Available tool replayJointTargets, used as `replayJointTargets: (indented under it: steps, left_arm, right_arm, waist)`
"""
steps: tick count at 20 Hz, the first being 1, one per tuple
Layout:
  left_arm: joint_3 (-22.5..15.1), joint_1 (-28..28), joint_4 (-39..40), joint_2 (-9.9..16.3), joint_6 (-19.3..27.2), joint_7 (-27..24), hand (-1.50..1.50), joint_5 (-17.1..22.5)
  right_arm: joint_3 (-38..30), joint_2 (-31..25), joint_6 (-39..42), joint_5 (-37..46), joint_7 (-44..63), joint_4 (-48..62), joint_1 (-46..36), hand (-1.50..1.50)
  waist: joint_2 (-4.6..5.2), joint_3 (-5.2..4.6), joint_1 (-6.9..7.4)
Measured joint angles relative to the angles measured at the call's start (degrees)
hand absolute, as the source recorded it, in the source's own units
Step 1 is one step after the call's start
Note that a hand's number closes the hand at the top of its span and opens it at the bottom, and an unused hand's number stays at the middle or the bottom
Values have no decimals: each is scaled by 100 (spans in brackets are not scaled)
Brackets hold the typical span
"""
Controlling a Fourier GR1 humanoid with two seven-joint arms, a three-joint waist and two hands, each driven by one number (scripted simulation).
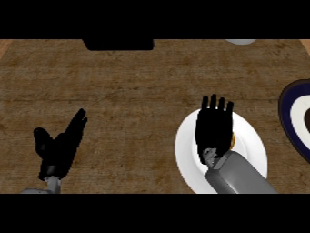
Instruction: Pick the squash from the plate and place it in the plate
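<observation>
A white plate (251, 141) lies on the counter at the lower right. My right hand (214, 125) hovers over it with straight fingers pointing away from me, covering most of the plate's middle. A thin sliver of yellow-orange squash (233, 140) peeks out at the hand's right edge; the rest of it is hidden under the hand. A second plate (292, 113), dark blue at the rim with a white ring and dark centre, sits at the right edge, partly cut off. My left hand (60, 145) rests open at the lower left, fingers up.
The counter has a brown woven-looking top with lighter wooden strips at both far corners. A black object (118, 44) sits at the far edge in the middle, and a pale round thing (240, 41) shows at the far right.
</observation>
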Motion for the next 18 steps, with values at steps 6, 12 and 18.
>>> replayJointTargets:
  steps: [6, 12, 18]
  left_arm:
    - [47, 47, -48, -34, -38, -10, 0, -39]
    - [23, -2, 31, -170, -6, -47, 0, -197]
    - [67, -6, -13, -222, -50, 19, 0, -225]
  right_arm:
    - [-285, 135, 96, 399, -162, 184, 162, -150]
    - [-555, 224, 114, 688, -384, 491, 373, 150]
    - [-655, 246, 502, 839, -741, 689, 317, 150]
  waist:
    - [-1, 2, 6]
    - [3, 3, 0]
    - [-15, -6, 19]
